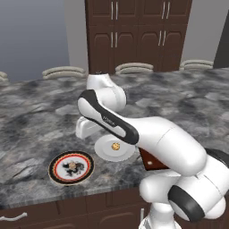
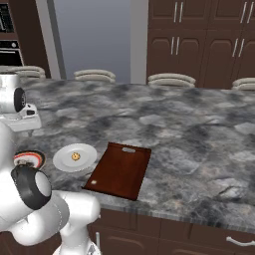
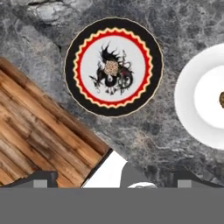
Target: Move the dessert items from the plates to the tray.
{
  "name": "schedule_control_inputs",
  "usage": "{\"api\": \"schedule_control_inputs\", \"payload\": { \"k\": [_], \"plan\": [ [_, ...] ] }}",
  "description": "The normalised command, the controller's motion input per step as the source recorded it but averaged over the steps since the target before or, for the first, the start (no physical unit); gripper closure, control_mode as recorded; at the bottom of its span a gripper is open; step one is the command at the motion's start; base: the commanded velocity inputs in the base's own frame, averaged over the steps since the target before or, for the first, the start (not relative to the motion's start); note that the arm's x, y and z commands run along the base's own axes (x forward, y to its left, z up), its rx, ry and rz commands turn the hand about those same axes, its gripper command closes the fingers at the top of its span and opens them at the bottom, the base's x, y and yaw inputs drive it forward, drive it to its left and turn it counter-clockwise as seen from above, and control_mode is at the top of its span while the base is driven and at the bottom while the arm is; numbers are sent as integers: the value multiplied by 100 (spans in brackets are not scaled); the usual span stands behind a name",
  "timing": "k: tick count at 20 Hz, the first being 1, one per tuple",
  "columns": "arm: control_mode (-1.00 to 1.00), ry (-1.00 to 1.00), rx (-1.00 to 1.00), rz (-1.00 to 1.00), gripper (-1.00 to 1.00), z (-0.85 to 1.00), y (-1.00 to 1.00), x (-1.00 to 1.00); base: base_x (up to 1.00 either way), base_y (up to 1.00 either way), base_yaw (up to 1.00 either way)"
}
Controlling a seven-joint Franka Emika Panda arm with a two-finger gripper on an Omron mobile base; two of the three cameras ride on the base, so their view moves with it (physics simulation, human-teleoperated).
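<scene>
The pincer point(image 3: 112, 183) hangs wide open and empty; the paler dessert piece point(image 3: 111, 68) on the patterned plate point(image 3: 72, 52) lies straight ahead below it.

Base views flanking; hand view straight down.

cookie point(image 1: 116, 146) on plate point(image 1: 106, 151), tray point(image 2: 119, 170) beside (right)

A grey marble counter point(image 1: 40, 116) fills the middle. Behind it stand dark brown cabinets point(image 1: 138, 33), and four chair backs point(image 2: 171, 78) show along its far edge. An oven point(image 2: 10, 47) is at the far left.
</scene>
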Motion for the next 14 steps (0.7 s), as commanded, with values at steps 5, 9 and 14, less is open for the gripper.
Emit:
{"api": "schedule_control_inputs", "payload": {
  "k": [5,9,14],
  "plan": [
    [-100,0,0,0,-100,-33,27,23,0,0,0],
    [-100,1,0,0,-100,-28,45,18,0,0,0],
    [-100,0,0,0,-100,-43,44,18,0,0,0]
  ]
}}
